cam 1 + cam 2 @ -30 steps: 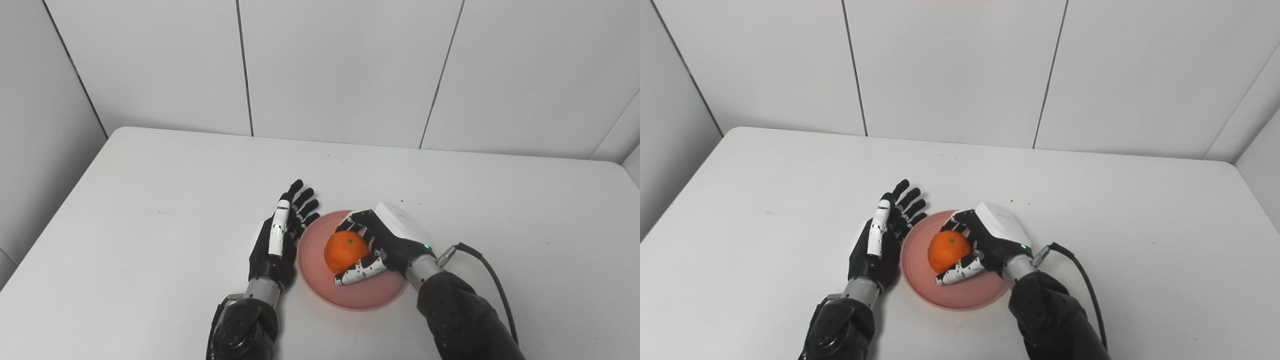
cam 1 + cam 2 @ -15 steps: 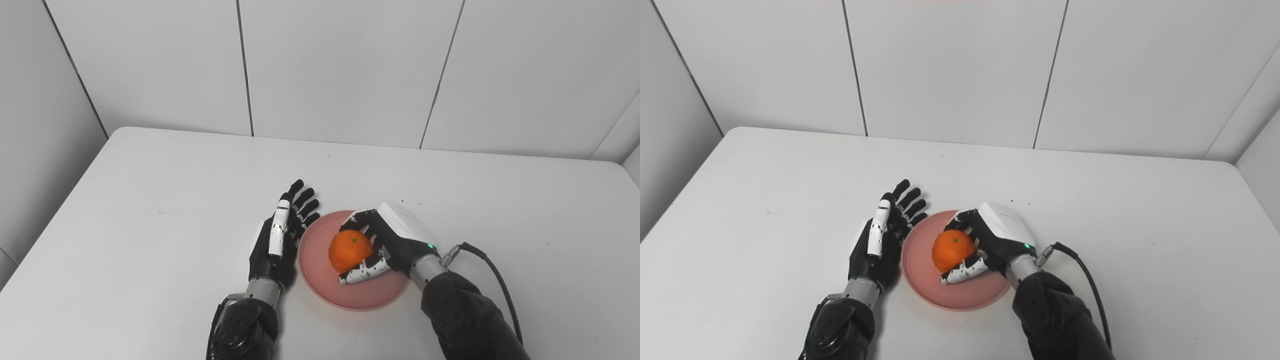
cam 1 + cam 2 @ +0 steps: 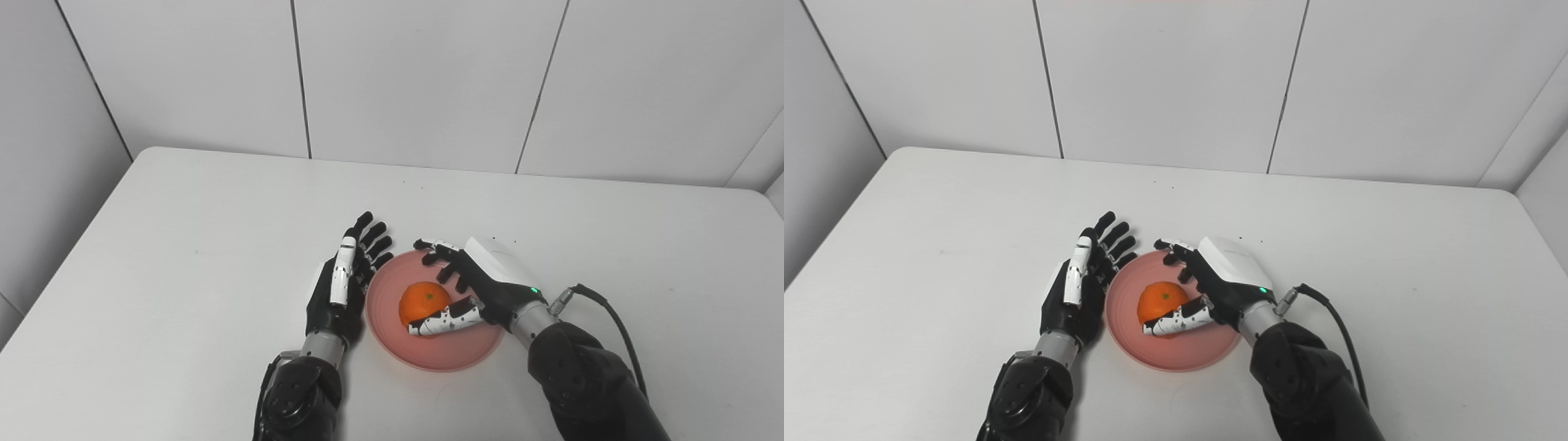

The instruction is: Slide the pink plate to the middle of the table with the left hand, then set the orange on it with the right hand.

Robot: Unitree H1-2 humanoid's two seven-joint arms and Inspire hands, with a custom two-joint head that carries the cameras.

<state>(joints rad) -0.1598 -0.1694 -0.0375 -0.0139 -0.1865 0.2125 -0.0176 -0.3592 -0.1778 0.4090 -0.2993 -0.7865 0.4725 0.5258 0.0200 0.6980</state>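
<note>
The pink plate [image 3: 441, 352] lies on the white table near the middle front. The orange [image 3: 421, 300] rests on the plate, left of its centre. My right hand [image 3: 474, 288] is open beside the orange. Its fingers [image 3: 438, 251] are spread above the plate's far rim and its thumb lies against the orange's near side. My left hand [image 3: 343, 288] is open and flat, palm toward the plate's left rim. The same scene shows in the right eye view, with the orange [image 3: 1160, 300] on the plate [image 3: 1182, 355].
The white table [image 3: 184, 245] runs to a white panelled wall at the back. A black cable [image 3: 612, 318] loops from my right wrist over the table on the right.
My right hand has opened off the orange, its fingers lifted and spread. The orange now sits on the plate. The camera has tilted a little. The left hand has not moved.
</note>
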